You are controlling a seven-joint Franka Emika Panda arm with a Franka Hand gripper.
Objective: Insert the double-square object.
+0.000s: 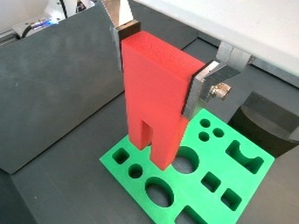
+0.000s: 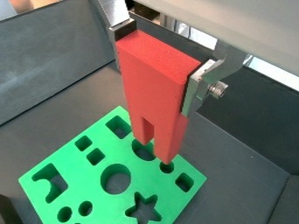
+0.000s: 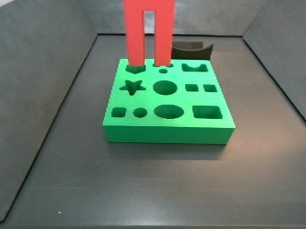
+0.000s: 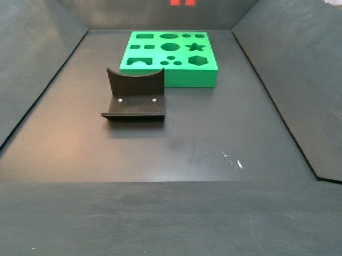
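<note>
In a wrist view we see the tall flat red block with a slot cut up from its bottom, the double-square object (image 1: 158, 92), clamped between the flat silver fingers (image 1: 208, 87) of the gripper (image 1: 163, 66); one finger presses its side face, the opposite one is in view at the block's other side. Its two square-ended legs hang over the green plastic block with shaped holes (image 1: 205, 179). A grey panel fills the frame's left.

In a wrist view from the opposite side, the gripper (image 2: 163, 57) pinches the double-square object (image 2: 158, 87) at its upper end, one silver finger (image 2: 201, 87) against its edge. The leg tips hang above the green block (image 2: 100, 175); they have not entered a hole.

In a side view, the double-square object (image 3: 148, 31) stands upright at the top centre of the frame, its legs hanging in the air above the green block (image 3: 167, 107). A small dark curved piece (image 3: 194, 49) lies just behind the block.

In a side view from across the floor, only a sliver of the double-square object (image 4: 182, 3) shows at the top edge, above the green block (image 4: 171, 58). The dark L-shaped fixture (image 4: 134, 95) stands near the block, towards the frame's centre left.
</note>
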